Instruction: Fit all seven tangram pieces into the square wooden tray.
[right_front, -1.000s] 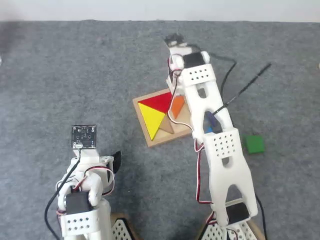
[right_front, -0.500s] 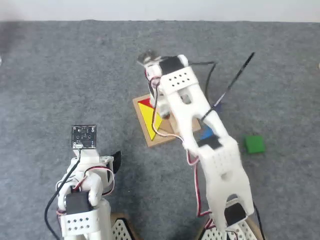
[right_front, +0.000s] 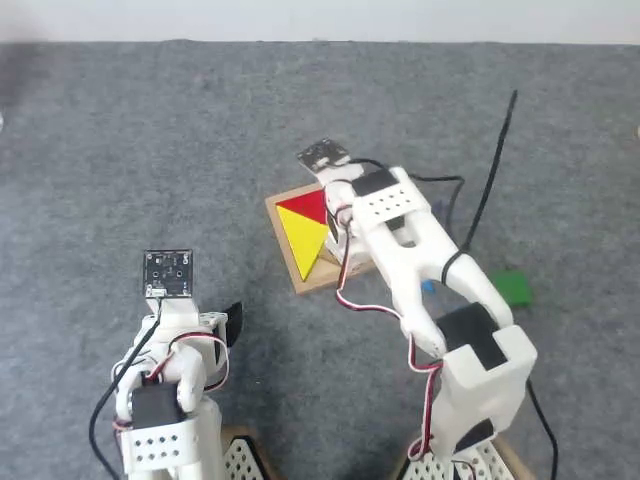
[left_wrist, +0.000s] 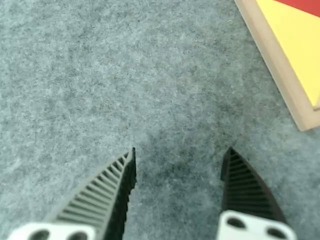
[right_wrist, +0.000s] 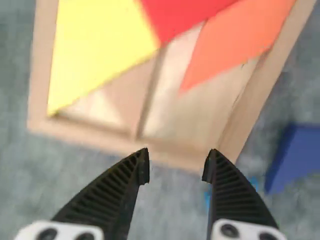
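The square wooden tray (right_front: 298, 279) lies mid-table with a red triangle (right_front: 306, 205) and a yellow triangle (right_front: 304, 238) in it. In the right wrist view an orange piece (right_wrist: 235, 35) lies beside the red triangle (right_wrist: 185, 14) and the yellow one (right_wrist: 95, 45), with bare tray floor (right_wrist: 165, 107) below them. My right gripper (right_wrist: 175, 167) is open and empty, its tips just over the tray's near rim. A blue piece (right_wrist: 295, 152) lies on the carpet beside the tray, and a green piece (right_front: 512, 288) lies farther right. My left gripper (left_wrist: 177, 160) hangs open over bare carpet.
Grey carpet covers the whole table. The right arm (right_front: 420, 250) stretches over the tray's right half and hides it from above. A black cable (right_front: 495, 170) runs across the carpet behind that arm. The tray's corner (left_wrist: 280, 65) shows ahead of the left gripper.
The right arm has drawn back from beyond the tray's far side toward its base, swinging left on the way. Its wrist now sits over the tray. The left arm has not moved.
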